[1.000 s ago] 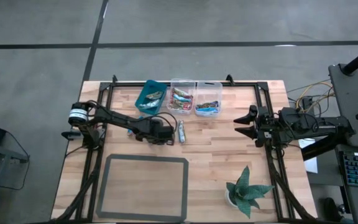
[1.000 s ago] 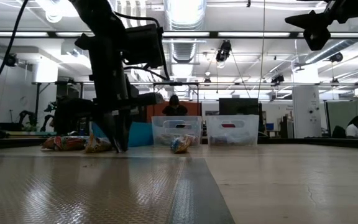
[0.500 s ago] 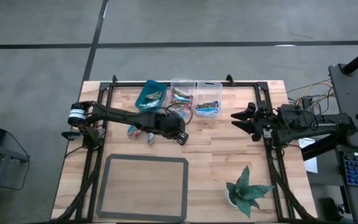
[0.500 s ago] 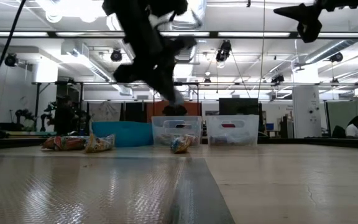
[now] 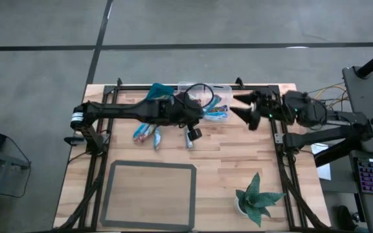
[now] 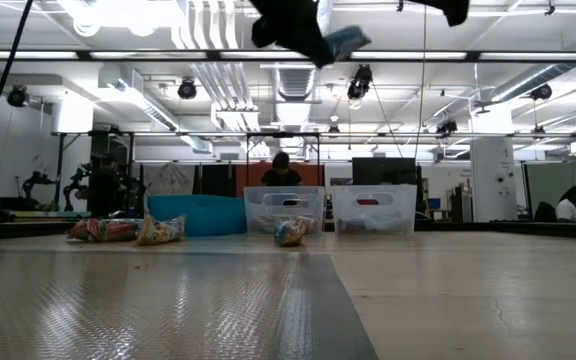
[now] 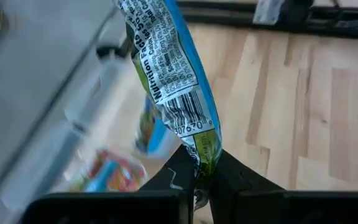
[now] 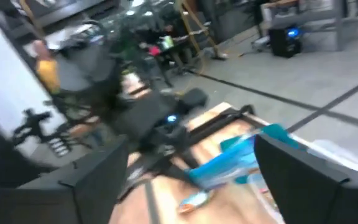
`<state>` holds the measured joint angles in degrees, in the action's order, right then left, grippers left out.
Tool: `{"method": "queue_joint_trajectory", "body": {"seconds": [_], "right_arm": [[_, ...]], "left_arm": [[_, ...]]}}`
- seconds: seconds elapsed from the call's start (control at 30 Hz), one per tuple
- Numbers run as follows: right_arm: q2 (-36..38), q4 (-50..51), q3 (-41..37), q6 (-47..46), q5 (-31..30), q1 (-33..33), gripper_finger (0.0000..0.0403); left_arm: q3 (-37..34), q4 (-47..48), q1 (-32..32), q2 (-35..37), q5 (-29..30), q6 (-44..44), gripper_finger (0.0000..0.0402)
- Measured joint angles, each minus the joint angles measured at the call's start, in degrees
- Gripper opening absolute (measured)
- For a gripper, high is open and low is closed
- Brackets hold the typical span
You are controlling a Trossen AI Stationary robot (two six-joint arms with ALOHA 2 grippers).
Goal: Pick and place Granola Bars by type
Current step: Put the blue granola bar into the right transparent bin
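My left gripper (image 5: 203,116) hangs high over the table beside the clear bins (image 5: 216,103), shut on a granola bar (image 7: 166,68) in a blue-and-green wrapper with a white label. In the low view the gripper (image 6: 298,25) and the bar (image 6: 346,40) show near the top. Three more bars (image 5: 141,134) (image 5: 155,138) (image 5: 188,136) lie flat on the wood. My right gripper (image 5: 241,107) stands open, level, just right of the bins, its fingers (image 8: 98,180) wide apart with nothing between them. My left gripper pinches the bar's crimped green end (image 7: 199,163) between its two fingertips. The fingers slant down toward the table's right side, and the bar runs on past them, lengthwise. The bar is lifted clear of the table and the bins.
A teal bin (image 5: 155,97) and two clear bins (image 5: 190,97) with bars inside stand along the far edge. A grey mat (image 5: 151,194) lies near the front, and a potted plant (image 5: 258,197) stands at the front right. People show in the room behind.
My left gripper has risen from the tabletop with the bar, which is now lifted clear. It has gone toward the far right, up to the clear bins, rolling its wrist. My right gripper has risen and moved toward the far edge and the bins.
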<state>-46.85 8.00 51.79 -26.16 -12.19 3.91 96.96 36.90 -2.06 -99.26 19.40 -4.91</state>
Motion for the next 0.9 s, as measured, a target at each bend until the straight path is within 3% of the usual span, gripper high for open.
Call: {"method": "queue_joint_trajectory", "body": {"seconds": [0.13,0.37,0.67,0.77,0.9], "right_arm": [[-4.8,4.87,5.59,3.98,0.06,2.18,0.0366],[-9.46,11.54,14.53,8.57,0.09,2.94,0.037],[-12.35,13.01,16.35,9.3,0.09,3.07,0.0369],[-12.8,12.86,16.31,9.52,0.07,3.05,0.0353],[-13.51,12.81,16.46,10.04,0.19,3.05,0.0302]], "left_arm": [[2.62,-1.31,-0.08,0.09,0.05,7.57,0.0005],[4.25,-2.9,-0.03,1.37,0.14,15.84,0.0004],[4.25,-5.62,0.57,4.44,-2.01,19.82,0.0004],[4.23,-5.8,0.57,4.85,-2.43,19.81,0.0004],[4.08,-5.65,0.74,4.83,-3.11,19.72,0.0004]]}}
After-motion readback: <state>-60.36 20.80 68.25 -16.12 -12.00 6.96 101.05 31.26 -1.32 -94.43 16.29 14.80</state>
